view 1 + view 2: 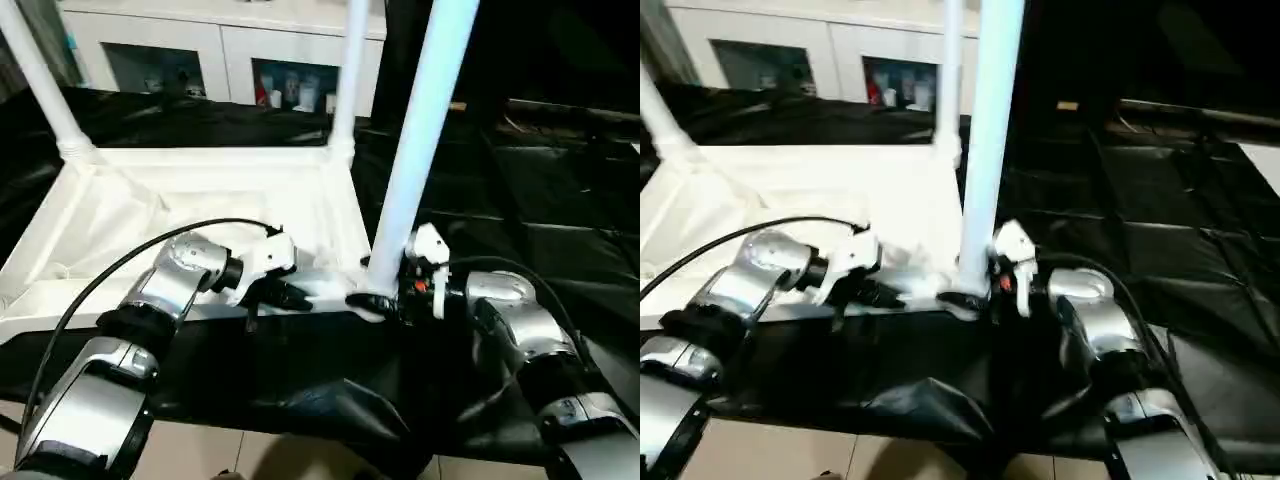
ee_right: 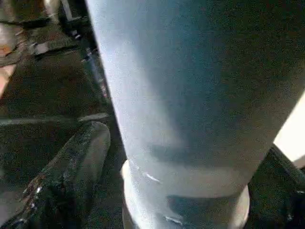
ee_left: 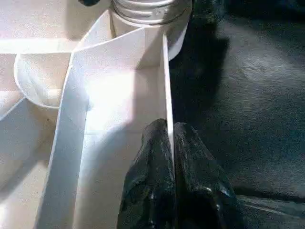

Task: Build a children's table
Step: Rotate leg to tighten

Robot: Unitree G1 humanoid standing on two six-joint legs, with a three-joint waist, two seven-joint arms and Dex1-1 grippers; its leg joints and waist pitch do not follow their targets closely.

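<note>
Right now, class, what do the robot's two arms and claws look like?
Both forearms are rounded silver shells with black joints. The left claw has a white housing, two black fingers and a black cable looping back along the arm. The right claw has a white housing with a small red mark.

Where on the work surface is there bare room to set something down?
Bare black cloth lies on the right of the tabletop, beyond the right gripper. The near corner is crowded: the left gripper pinches the rim and the near leg stands there.
</note>
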